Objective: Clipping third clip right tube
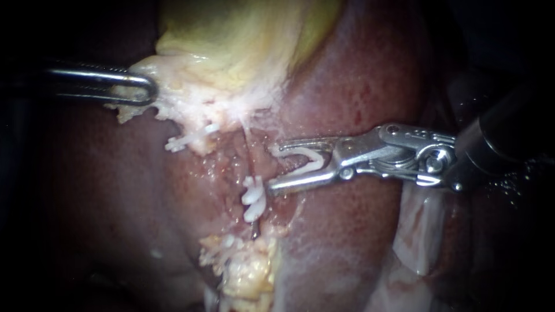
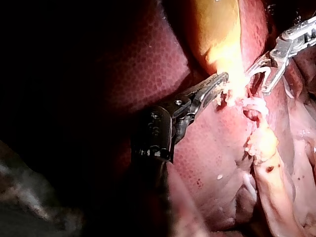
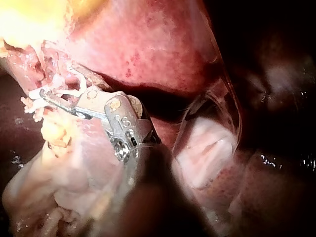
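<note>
Two instruments, left instrument [image 1: 136, 86] jaws clenched on gallbladder [image 1: 231, 46], right instrument [image 1: 272, 167] grasping white clip [image 1: 309, 159] in spread jaws

Curved white clip [image 1: 305, 160], open, just beside thin pale tube [image 1: 247, 144], above two clips [image 1: 253, 199] closed on it.

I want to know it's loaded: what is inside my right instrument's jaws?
A white clip is held between the right instrument's jaws, touching both. No tube shows inside the clip. What lies behind the lower jaw is covered.
</note>
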Motion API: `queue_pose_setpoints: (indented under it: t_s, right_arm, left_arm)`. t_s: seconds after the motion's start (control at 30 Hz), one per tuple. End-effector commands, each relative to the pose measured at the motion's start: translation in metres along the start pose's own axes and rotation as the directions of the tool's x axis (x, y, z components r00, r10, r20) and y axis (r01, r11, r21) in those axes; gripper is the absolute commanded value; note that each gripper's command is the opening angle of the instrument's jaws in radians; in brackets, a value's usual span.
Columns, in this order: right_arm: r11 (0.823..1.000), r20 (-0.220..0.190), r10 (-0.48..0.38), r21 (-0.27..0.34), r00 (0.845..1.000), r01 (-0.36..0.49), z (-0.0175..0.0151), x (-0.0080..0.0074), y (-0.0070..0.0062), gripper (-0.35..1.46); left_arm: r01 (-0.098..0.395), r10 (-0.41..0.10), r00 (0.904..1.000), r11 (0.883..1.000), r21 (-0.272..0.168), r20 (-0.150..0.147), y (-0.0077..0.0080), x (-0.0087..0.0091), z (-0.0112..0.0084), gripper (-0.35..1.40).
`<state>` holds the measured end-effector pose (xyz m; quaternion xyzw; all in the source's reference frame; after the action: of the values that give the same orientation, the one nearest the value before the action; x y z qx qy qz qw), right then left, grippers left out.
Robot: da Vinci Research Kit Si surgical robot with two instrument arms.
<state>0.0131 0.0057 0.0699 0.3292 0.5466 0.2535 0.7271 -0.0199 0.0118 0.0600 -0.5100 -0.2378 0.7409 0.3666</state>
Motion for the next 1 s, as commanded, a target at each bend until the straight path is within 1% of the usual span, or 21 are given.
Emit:
queue_pose_setpoints:
  t_s: [0.03,0.23,0.4,0.47,0.57,0.67,0.8,1.0]
  right_arm:
    - [1.000,-0.002,0.007,0.001,1.000,-0.007,0.0002,0.0000,0.0000,0.46]
    - [0.999,-0.027,0.038,0.003,0.999,-0.038,0.0017,0.0005,0.0002,0.47]
    - [0.998,-0.048,0.061,0.024,0.997,-0.060,0.0031,0.0010,0.0001,0.47]
    - [0.997,-0.056,0.071,0.035,0.996,-0.069,0.0036,0.0011,0.0000,0.48]
    - [0.994,-0.073,0.090,0.069,0.993,-0.085,0.0042,0.0015,-0.0002,0.48]
    - [0.989,-0.092,0.107,0.107,0.990,-0.097,0.0044,0.0020,-0.0006,0.48]
    - [0.982,-0.116,0.130,0.154,0.985,-0.111,0.0042,0.0031,-0.0014,0.48]
    - [0.976,-0.147,0.148,0.181,0.978,-0.120,0.0039,0.0046,-0.0028,0.48]
  left_arm:
    - [0.000,0.000,1.0000,1.000,0.000,0.000,0.0000,0.0000,0.0000,-0.35]
    - [0.000,0.000,1.0000,1.000,0.000,0.000,0.0000,0.0000,0.0000,-0.35]
    - [0.000,0.000,1.0000,1.000,-0.001,0.000,-0.0001,0.0000,0.0000,-0.35]
    - [0.000,0.000,1.0000,1.000,-0.001,0.000,-0.0001,0.0000,0.0000,-0.35]
    - [0.000,0.000,1.0000,1.000,0.000,0.000,-0.0001,-0.0001,0.0001,-0.35]
    - [0.000,0.000,1.0000,1.000,0.000,0.000,-0.0001,-0.0001,0.0001,-0.35]
    - [0.000,0.000,1.0000,1.000,0.000,0.000,-0.0002,-0.0001,0.0001,-0.35]
    - [-0.001,0.001,1.0000,1.000,0.000,0.000,-0.0002,-0.0001,0.0001,-0.35]
